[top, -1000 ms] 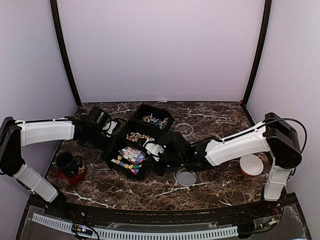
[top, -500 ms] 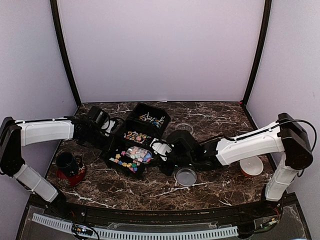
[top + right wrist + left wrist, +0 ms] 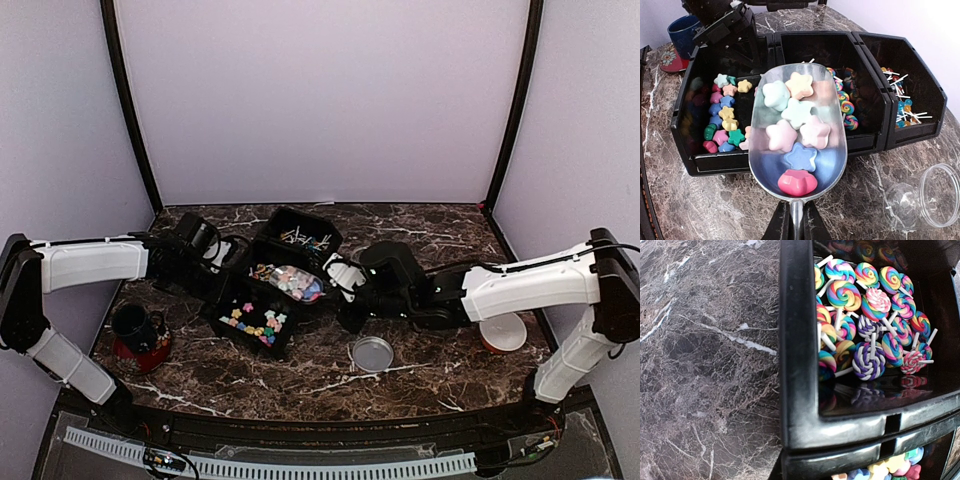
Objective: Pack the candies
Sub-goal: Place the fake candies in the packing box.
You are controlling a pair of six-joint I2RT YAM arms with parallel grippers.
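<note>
The candies are small star-shaped sweets in mixed colours. Several lie in a metal scoop (image 3: 762, 167), and more candies (image 3: 725, 117) sit in the left black bin (image 3: 685, 150). My right gripper (image 3: 796, 214) is shut on the scoop's thin handle. It holds the loaded scoop (image 3: 297, 283) level above the front of the bins. My left gripper (image 3: 737, 40) stands at the far wall of the candy bin, seemingly shut on it. Its fingers are hidden in the left wrist view. A clear glass jar (image 3: 927, 197) stands upright to the right of the bins.
The middle bin holds swirl lollipops (image 3: 870, 315), and a third bin (image 3: 305, 235) holds sticks. A round lid (image 3: 372, 353) lies in front of my right arm. A blue mug (image 3: 133, 325) on a red saucer stands front left. A white disc (image 3: 503, 330) lies right.
My right arm has lifted the scoop, filled with candies, out of the front bin and carried it back and to the right. The left arm has stayed still.
</note>
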